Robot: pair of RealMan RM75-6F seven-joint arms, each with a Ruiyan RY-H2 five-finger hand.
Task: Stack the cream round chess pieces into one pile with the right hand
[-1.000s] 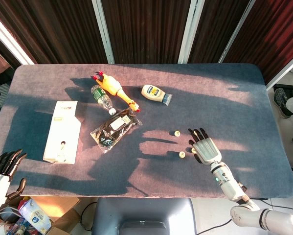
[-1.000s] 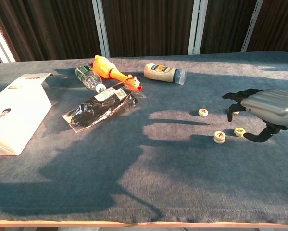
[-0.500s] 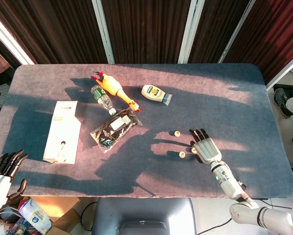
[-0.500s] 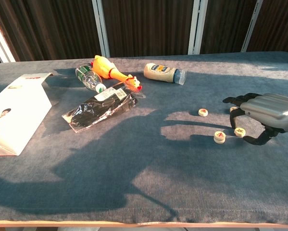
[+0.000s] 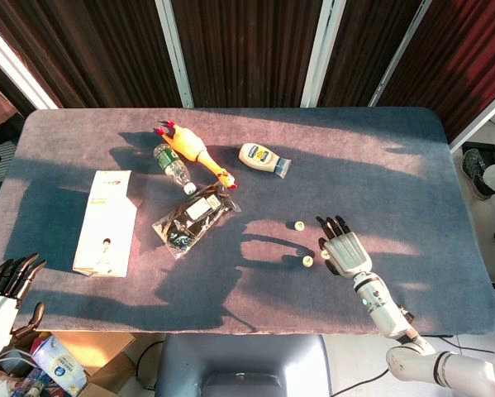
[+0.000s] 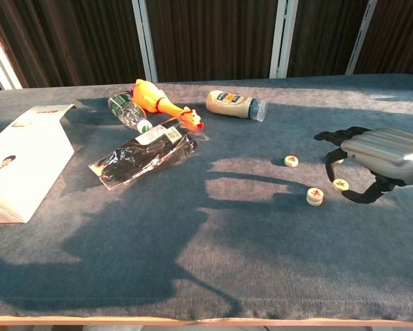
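Five cream round chess pieces lie on the grey tablecloth at the right. One [image 5: 298, 224] [image 6: 291, 161] sits alone further back. A stack of two lies nearer the front edge. One lies under my right hand [image 5: 344, 248] [image 6: 375, 155], and another is between its thumb and index finger. This hand arches over it with the fingers spread and curved down and the thumb hooked against the piece. The thumb and index finger grip it. My left hand [image 5: 3, 289] hangs off the table's front left corner, fingers apart and holding nothing.
At the back left of the pieces lie a rubber chicken [image 5: 193, 153], a plastic bottle [image 5: 173, 167], a mayonnaise bottle [image 5: 264, 158] and a black packet [image 5: 193, 217]. A white box [image 5: 105, 222] lies at the far left. The front table edge runs close behind my right wrist.
My right hand has shifted slightly left and back with the piece between its thumb and index finger, which nudged a little with it. The other pieces and my left hand have not moved.
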